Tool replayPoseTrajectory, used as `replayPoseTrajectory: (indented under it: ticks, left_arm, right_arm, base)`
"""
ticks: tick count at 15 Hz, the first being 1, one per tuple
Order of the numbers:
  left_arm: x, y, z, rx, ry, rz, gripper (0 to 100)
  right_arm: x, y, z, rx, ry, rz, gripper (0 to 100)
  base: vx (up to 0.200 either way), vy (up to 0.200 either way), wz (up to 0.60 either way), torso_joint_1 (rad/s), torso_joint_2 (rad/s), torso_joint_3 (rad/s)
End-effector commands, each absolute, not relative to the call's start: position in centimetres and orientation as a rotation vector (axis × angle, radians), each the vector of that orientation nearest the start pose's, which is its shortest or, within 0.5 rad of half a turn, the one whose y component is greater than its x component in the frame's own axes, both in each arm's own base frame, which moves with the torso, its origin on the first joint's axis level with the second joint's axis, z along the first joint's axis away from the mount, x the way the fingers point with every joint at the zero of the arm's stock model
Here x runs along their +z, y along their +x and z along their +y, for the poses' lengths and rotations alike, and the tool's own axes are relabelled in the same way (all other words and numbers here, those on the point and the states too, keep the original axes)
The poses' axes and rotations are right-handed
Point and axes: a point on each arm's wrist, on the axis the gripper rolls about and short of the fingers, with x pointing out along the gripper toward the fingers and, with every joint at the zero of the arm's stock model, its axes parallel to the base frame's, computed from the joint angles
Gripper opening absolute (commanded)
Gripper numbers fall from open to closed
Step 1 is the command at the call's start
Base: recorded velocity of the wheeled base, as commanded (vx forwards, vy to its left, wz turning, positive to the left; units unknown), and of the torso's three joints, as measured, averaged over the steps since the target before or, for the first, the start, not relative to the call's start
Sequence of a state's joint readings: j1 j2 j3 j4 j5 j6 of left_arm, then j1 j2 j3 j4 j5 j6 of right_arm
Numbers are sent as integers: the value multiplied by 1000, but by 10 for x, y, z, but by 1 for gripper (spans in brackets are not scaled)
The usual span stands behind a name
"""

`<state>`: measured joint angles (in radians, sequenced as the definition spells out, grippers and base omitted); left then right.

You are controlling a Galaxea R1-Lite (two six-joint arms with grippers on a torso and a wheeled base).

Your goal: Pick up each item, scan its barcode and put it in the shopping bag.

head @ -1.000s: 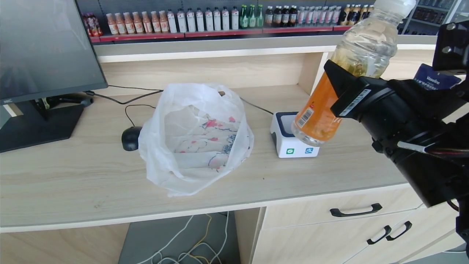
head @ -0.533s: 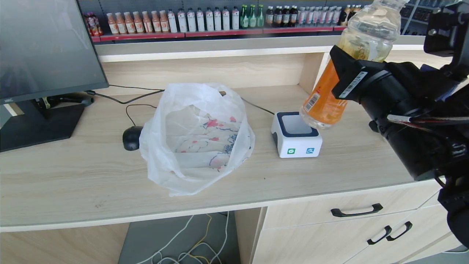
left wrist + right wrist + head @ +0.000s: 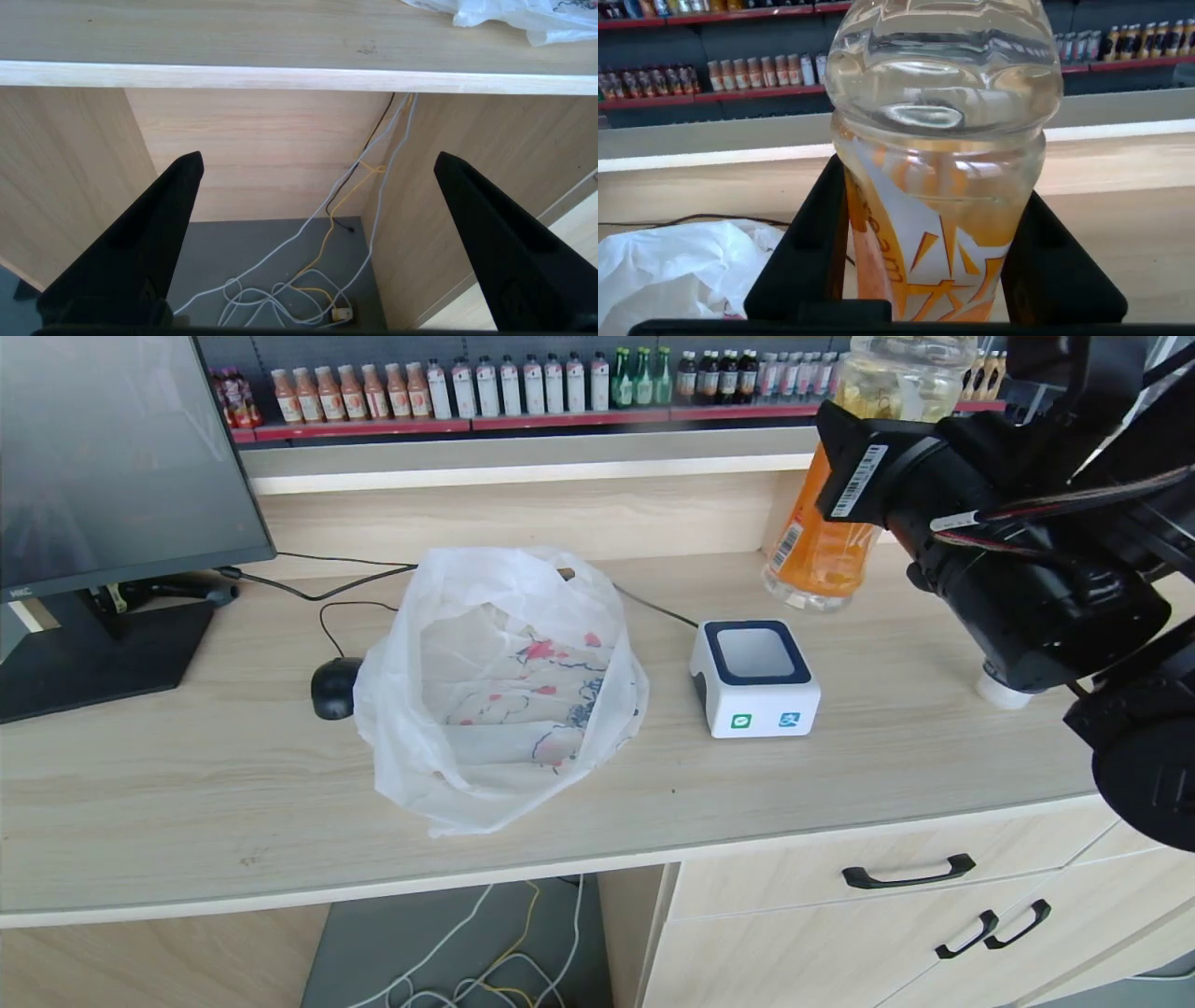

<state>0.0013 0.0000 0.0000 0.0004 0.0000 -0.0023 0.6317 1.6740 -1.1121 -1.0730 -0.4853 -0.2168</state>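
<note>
- The wooden counter [image 3: 233, 784] runs across in front of me, with drawers [image 3: 868, 896] under its right part and a raised ledge along the back.
- A dark monitor [image 3: 112, 457] stands at the counter's far left.
- The shopping bag [image 3: 495, 691], white and thin, sits open near the middle of the counter, with a printed pattern showing through it.
- My right gripper [image 3: 840, 448] is clamped on the bottle [image 3: 826, 541], one black finger on each side of its body. In the right wrist view the fingers [image 3: 808, 261] press against the orange label.
- The bottle is held roughly upright behind and to the right of the scanner, near the back ledge and well apart from the bag. I cannot tell whether its base touches the counter.
- My left gripper [image 3: 322, 243] is just off the counter's front edge, at about the height of its top, with its fingers spread wide and nothing between them. Loose cables [image 3: 308, 280] lie on the floor beyond it.
- The scanner [image 3: 754, 679], a white box with a dark-framed window on top, sits just right of the bag.
- A black mouse [image 3: 331, 689] lies against the bag's left side.
</note>
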Motion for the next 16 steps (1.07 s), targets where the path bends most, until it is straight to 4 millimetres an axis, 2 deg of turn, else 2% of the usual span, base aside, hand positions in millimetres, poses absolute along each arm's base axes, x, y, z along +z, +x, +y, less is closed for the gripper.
replayPoseTrajectory:
  ticks: [1,3,6,16]
  left_arm:
    - [75,-23,0,2,-3,0,100]
    - [75,-23,0,2,-3,2,100]
    - [75,-23,0,0,-3,0,100]
    - [75,-23,0,2,-3,0,100]
  right_arm:
    - [320,253,171,89,24,-435,0]
    - [318,253,170,88,-71,-411,0]
    - [328,255,168,89,-272,-442,0]
    - [306,273,187,306,-698,-543,0]
  base:
    - [0,0,0,0,0,0]
    - [0,0,0,0,0,0]
    - [0,0,0,0,0,0]
    - [0,0,0,0,0,0]
